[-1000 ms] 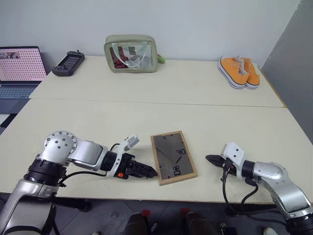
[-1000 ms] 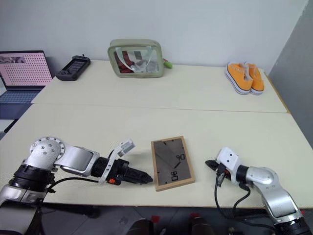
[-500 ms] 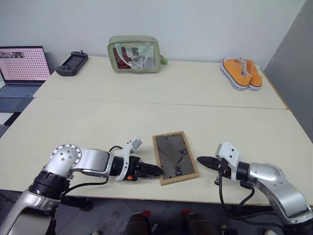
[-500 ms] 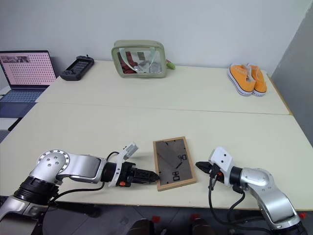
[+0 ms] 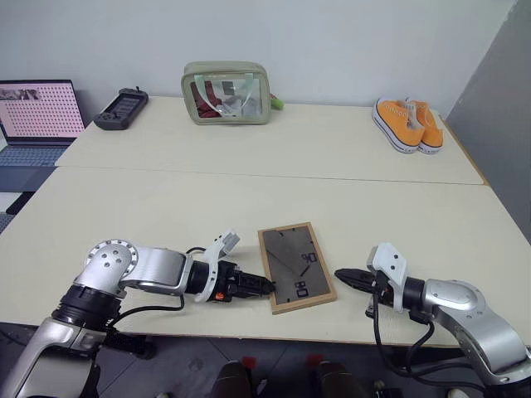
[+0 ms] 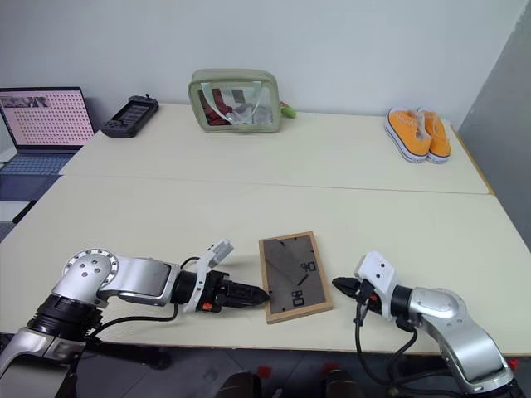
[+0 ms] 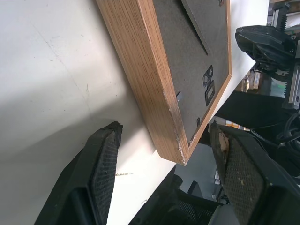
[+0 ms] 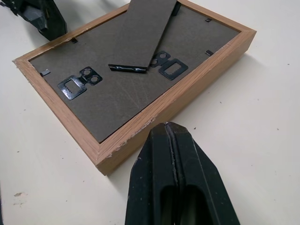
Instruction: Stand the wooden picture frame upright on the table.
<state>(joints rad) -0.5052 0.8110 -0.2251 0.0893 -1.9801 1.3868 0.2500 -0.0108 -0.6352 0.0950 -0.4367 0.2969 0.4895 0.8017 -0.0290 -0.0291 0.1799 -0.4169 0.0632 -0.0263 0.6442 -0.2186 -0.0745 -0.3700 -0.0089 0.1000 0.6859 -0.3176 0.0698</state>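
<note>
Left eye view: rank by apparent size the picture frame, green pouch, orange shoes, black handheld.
1. green pouch
2. wooden picture frame, close to the pouch and nearer the camera, so unsure
3. orange shoes
4. black handheld

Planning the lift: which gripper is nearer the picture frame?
Left. The left gripper, open, is at the wooden picture frame's near-left corner; the right gripper, shut, sits apart off its right edge.

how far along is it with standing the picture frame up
Early. Nothing is done yet: the wooden picture frame lies face down on the table, stand folded flat. In hand: the left gripper is open at the frame's left edge, the right gripper shut just off its right edge, neither gripping. Left: grasp, lift and set it upright.
</note>
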